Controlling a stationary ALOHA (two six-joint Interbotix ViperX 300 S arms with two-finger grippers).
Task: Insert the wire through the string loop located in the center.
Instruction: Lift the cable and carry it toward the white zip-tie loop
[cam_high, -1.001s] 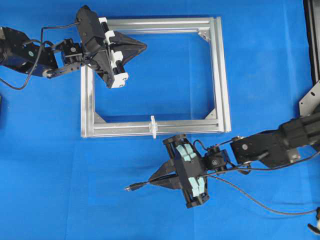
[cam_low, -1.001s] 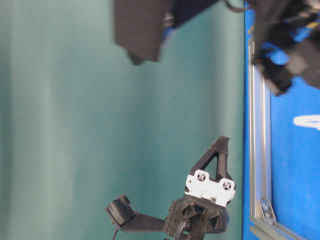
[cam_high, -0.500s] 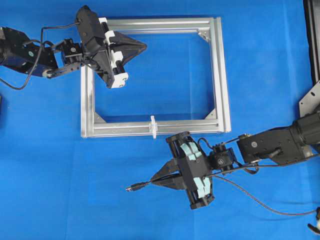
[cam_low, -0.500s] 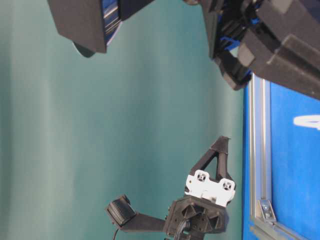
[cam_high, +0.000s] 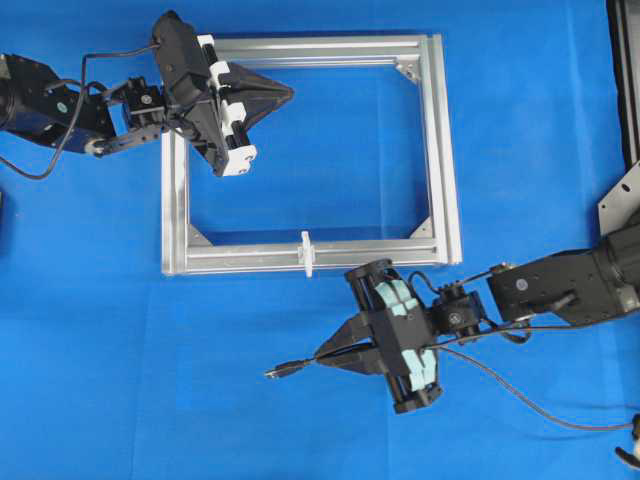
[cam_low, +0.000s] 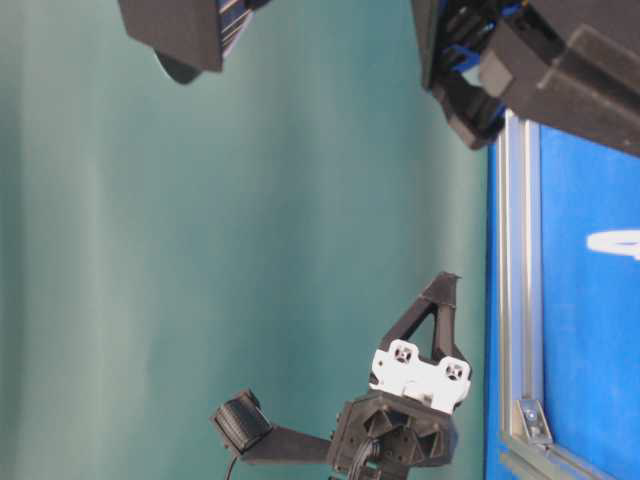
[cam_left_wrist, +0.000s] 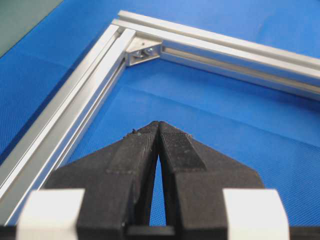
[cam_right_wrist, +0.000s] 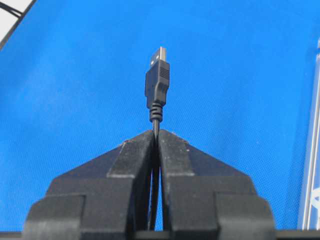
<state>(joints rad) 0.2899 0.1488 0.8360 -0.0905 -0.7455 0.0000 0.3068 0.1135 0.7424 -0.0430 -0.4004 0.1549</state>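
Blue cloth tabletop and green backdrop under even light

A bright blue, finely textured fabric table covering (cam_high: 520, 130) is spreading across the whole overhead view, lying flat and catching soft, even light with faint shadows. In the table-level view, a plain dull green wall or curtain (cam_low: 200, 260) is filling the background, showing vague vertical folds. A black strip (cam_high: 626, 80) is running along the cloth's right edge overhead.

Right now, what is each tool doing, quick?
Left tool: closed, holding nothing.
Right tool: closed on the wire.
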